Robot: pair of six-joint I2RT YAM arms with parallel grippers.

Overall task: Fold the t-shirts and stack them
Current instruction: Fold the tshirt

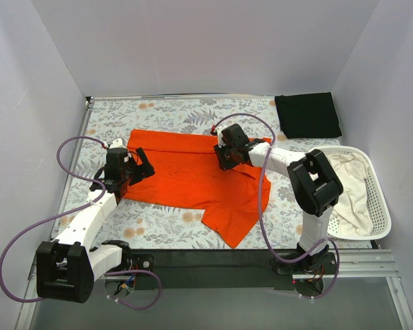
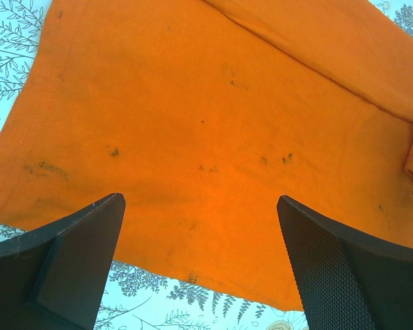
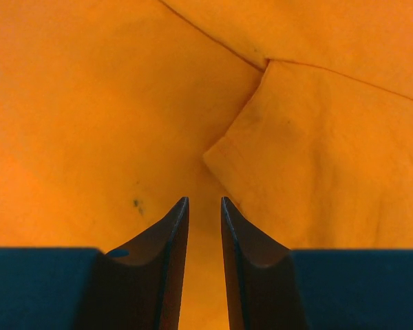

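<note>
The orange t-shirt (image 1: 193,175) lies spread on the floral table, its upper part folded over and one sleeve end pointing to the near edge. The black t-shirt (image 1: 307,115) lies folded at the back right. My left gripper (image 1: 139,168) hovers over the orange shirt's left edge with its jaws wide open and empty. The left wrist view shows the shirt (image 2: 213,130) and its hem between the fingers (image 2: 89,240). My right gripper (image 1: 224,154) is over the shirt's upper middle. Its jaws stand a narrow gap apart, holding nothing, next to a folded sleeve corner (image 3: 296,151).
A white slatted basket (image 1: 380,199) holding pale cloth stands at the right, beside the right arm. White walls close in the table on three sides. The floral tablecloth (image 1: 165,223) shows in front of the orange shirt.
</note>
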